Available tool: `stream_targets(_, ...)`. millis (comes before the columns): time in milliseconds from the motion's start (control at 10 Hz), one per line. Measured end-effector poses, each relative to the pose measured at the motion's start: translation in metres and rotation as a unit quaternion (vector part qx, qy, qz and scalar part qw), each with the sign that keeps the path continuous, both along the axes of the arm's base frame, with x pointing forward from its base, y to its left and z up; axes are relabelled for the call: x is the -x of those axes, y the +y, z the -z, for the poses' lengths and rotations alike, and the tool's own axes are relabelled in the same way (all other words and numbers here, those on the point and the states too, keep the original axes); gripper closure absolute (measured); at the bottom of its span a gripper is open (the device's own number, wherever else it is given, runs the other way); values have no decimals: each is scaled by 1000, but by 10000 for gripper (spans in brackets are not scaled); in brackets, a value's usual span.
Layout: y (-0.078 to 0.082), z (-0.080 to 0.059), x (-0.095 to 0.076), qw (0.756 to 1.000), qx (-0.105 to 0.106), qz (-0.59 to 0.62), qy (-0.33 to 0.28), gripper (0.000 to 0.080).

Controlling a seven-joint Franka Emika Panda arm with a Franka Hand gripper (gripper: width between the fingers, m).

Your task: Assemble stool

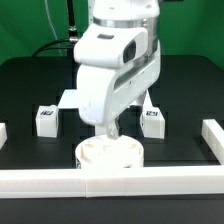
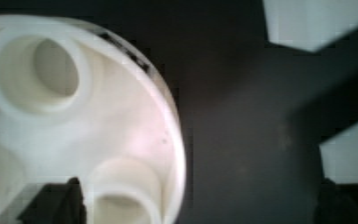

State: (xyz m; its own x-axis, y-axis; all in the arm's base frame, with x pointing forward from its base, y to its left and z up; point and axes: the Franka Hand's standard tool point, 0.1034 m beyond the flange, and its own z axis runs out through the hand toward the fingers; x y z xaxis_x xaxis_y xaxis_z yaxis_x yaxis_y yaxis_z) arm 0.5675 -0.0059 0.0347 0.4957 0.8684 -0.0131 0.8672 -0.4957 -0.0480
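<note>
The stool's round white seat lies flat on the black table, right behind the front rail. In the wrist view the seat fills one side, and its oval sockets show. My gripper hangs just above the seat's back part, open. Up close the gripper straddles the seat's rim. One dark finger is over the disc by a socket and the other is over bare table. Nothing is held. One tagged white leg stands at the exterior view's left and another leg at its right.
White border rails run along the front and stand at both sides. A white piece shows partly hidden behind the arm. The wrist view catches two white blocks beyond the seat's rim.
</note>
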Motion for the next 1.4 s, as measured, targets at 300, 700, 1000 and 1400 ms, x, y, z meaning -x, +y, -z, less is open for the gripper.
stream_targets(300, -1, 7, -2, 1000, -1, 1, -11, 150)
stream_targets(700, -6, 22, 5, 1000, -2, 5, 2, 150)
stream_targets(1000, -7, 23, 5, 1000, -2, 6, 1, 273)
stream_targets(1400, -7, 23, 5, 1000, -2, 6, 1, 719)
